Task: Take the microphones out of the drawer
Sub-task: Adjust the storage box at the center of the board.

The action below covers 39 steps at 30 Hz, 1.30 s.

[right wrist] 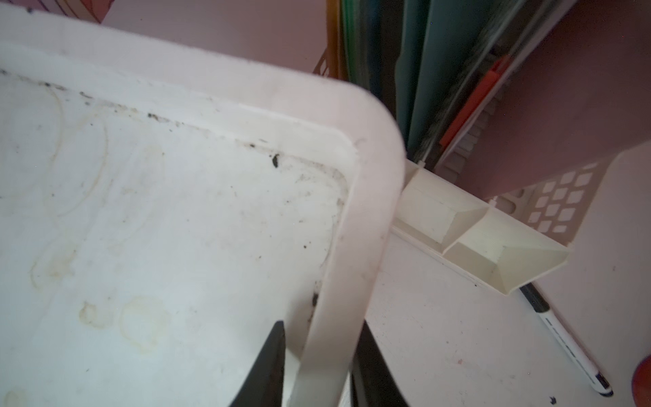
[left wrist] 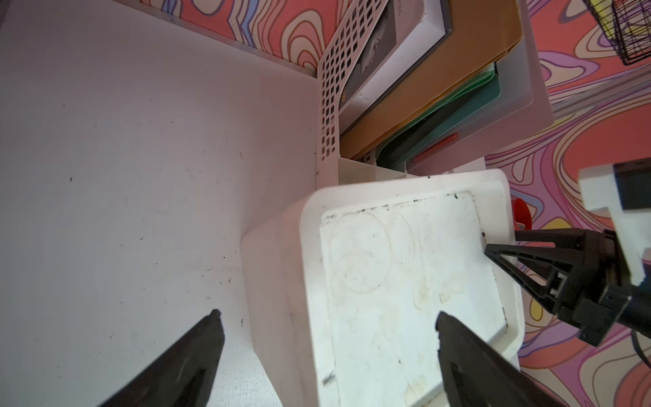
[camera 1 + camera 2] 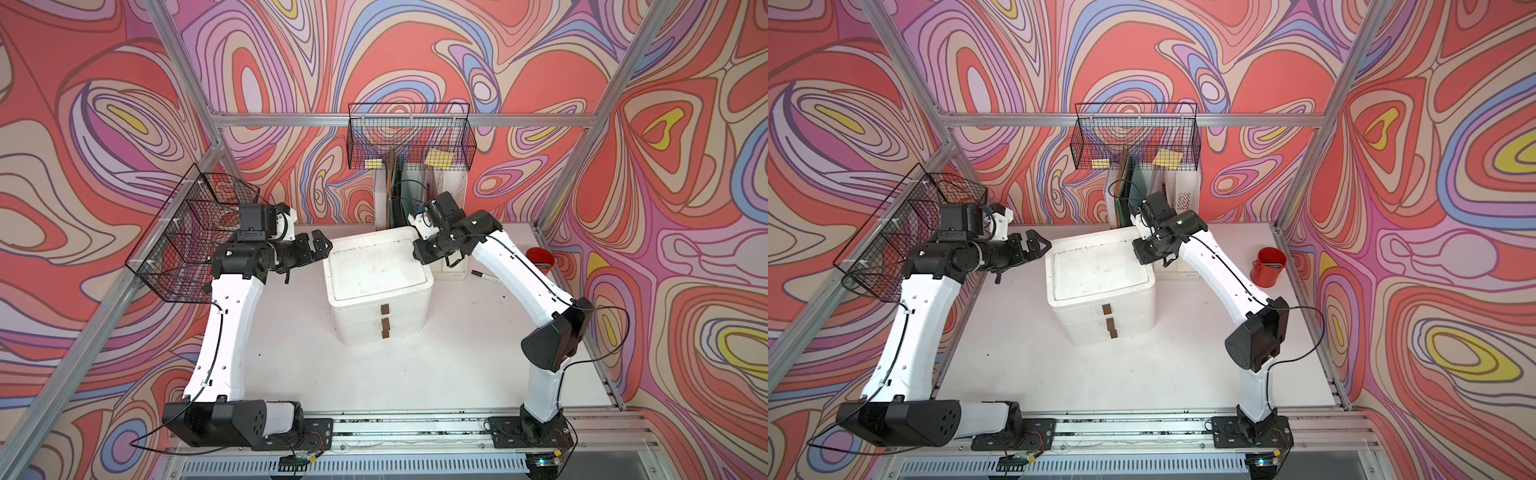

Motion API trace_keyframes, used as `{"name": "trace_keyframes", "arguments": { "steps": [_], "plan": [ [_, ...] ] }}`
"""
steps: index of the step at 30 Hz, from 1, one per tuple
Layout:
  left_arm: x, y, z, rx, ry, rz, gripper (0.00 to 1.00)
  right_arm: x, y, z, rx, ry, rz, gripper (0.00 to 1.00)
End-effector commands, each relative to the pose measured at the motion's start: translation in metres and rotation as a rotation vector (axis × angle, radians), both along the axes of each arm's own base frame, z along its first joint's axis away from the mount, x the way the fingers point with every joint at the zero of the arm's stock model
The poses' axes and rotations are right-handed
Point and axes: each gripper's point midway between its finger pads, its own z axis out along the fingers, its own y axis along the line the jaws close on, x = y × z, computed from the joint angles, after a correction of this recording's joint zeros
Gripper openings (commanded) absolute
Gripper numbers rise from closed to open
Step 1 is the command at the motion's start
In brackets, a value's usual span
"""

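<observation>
A white drawer unit (image 3: pixel 376 291) (image 3: pixel 1100 286) stands mid-table, with two brown handles (image 3: pixel 385 316) on its front and its drawers shut. The microphone is hidden. My right gripper (image 3: pixel 417 254) (image 1: pixel 322 324) is shut on the unit's raised top rim (image 1: pixel 370 211) at the right rear corner, one finger inside the rim and one outside. My left gripper (image 3: pixel 322 245) (image 2: pixel 327 315) is open at the unit's left rear corner, with one finger over the lid and the other over the table. Nothing is between its fingers.
Behind the unit, a white file holder (image 3: pixel 415 187) holds folders. One black wire basket (image 3: pixel 409 137) hangs on the back wall and another (image 3: pixel 195 232) on the left wall. A red cup (image 3: pixel 1268 266) and a marker pen (image 1: pixel 563 338) are to the right of the unit.
</observation>
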Motion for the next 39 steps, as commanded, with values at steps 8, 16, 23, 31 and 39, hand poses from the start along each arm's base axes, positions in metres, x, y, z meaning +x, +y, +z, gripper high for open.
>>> {"name": "trace_keyframes", "arguments": {
  "steps": [8, 16, 23, 31, 39],
  "plan": [
    [0.000, 0.012, 0.011, 0.046, -0.002, 0.058, 0.93, 0.019, 0.070, 0.015, 0.126, -0.107, 0.283, 0.37],
    [0.008, 0.055, 0.001, 0.130, -0.010, 0.224, 0.00, 0.018, 0.025, 0.073, 0.163, -0.323, 0.044, 0.60],
    [0.016, 0.067, -0.046, 0.110, 0.079, 0.255, 0.00, -0.028, -0.035, 0.075, 0.172, -0.336, -0.146, 0.30],
    [0.017, 0.069, -0.094, 0.122, 0.181, 0.232, 0.00, -0.072, -0.045, 0.026, 0.313, -0.178, -0.217, 0.00],
    [0.014, 0.044, -0.106, 0.031, 0.194, 0.114, 0.00, -0.077, -0.001, 0.006, 0.578, -0.042, -0.151, 0.00]
  ]
}}
